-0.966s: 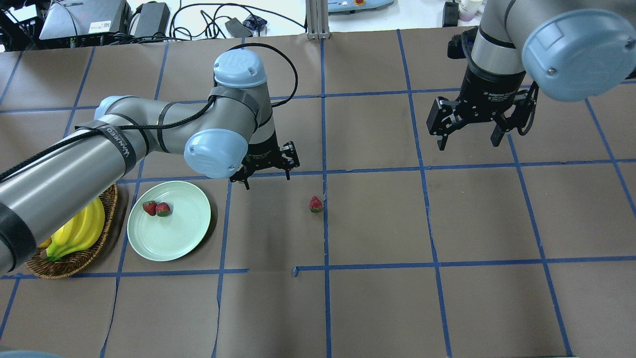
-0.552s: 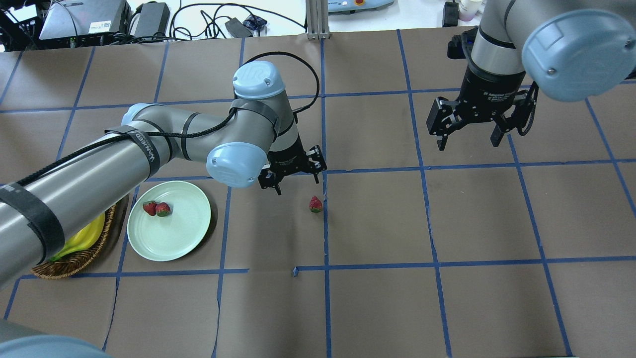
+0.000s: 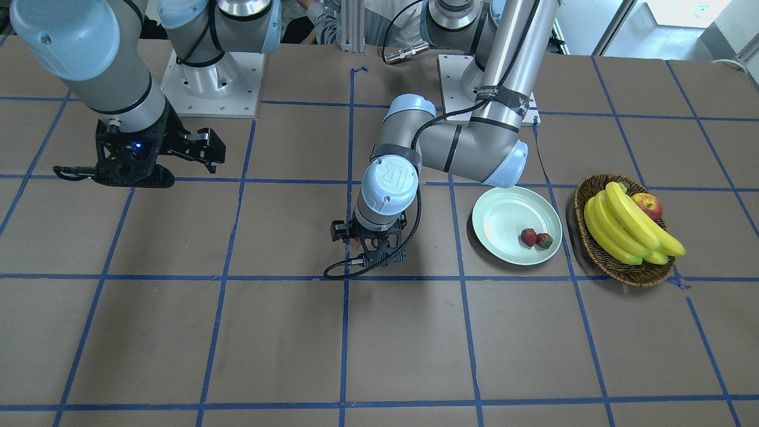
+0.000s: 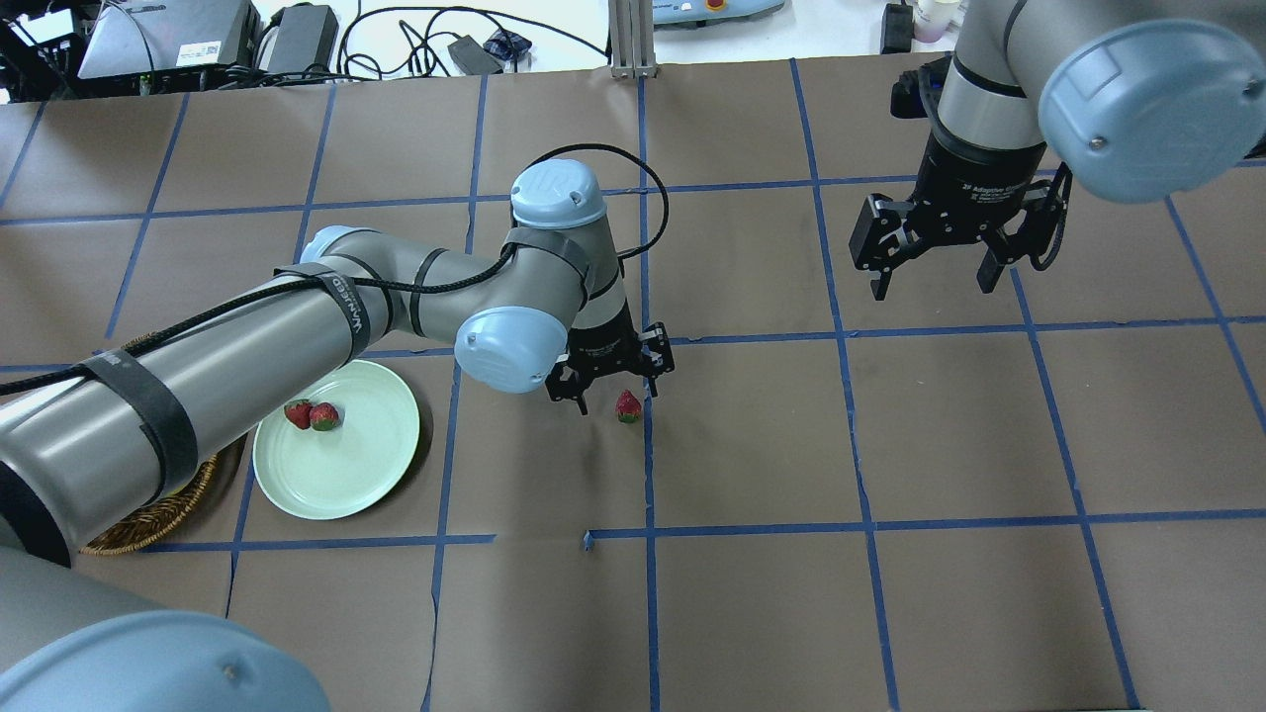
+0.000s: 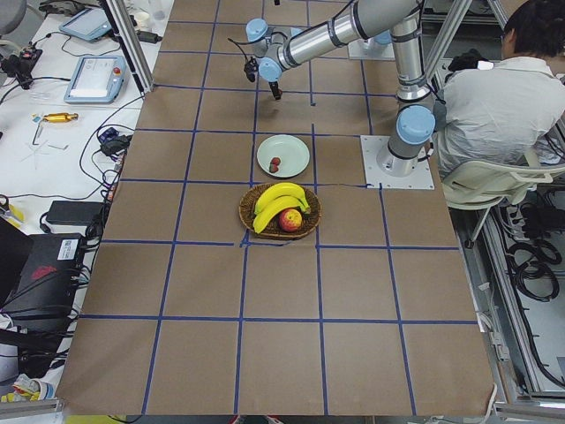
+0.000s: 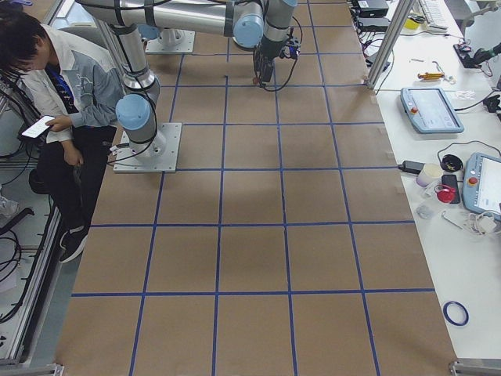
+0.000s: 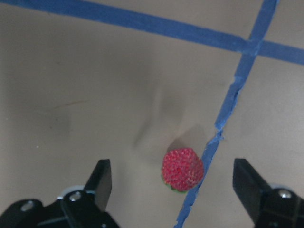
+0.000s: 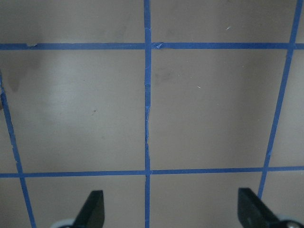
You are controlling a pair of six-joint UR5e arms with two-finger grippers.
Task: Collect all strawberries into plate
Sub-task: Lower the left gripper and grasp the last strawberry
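Observation:
One strawberry (image 4: 628, 406) lies on the brown table right beside a blue tape line; the left wrist view shows this strawberry (image 7: 183, 169) between the fingertips, lower down on the table. My left gripper (image 4: 617, 399) hangs open just above it, one finger on each side. Two more strawberries (image 4: 299, 413) (image 4: 324, 416) rest touching each other in the pale green plate (image 4: 341, 475), to the left of that gripper. In the front view they sit in the plate (image 3: 504, 213) at its near right. My right gripper (image 4: 932, 287) hangs open and empty at the far right.
A wicker basket (image 3: 616, 264) with bananas (image 3: 628, 225) and an apple (image 3: 648, 206) stands next to the plate, away from the grippers. My left arm reaches over the plate's far edge. A seated person (image 5: 503, 88) is behind the robot's bases.
My left arm has swung to the right, carrying the open gripper from near the plate to directly over the lone strawberry. The right arm and all strawberries have stayed put.

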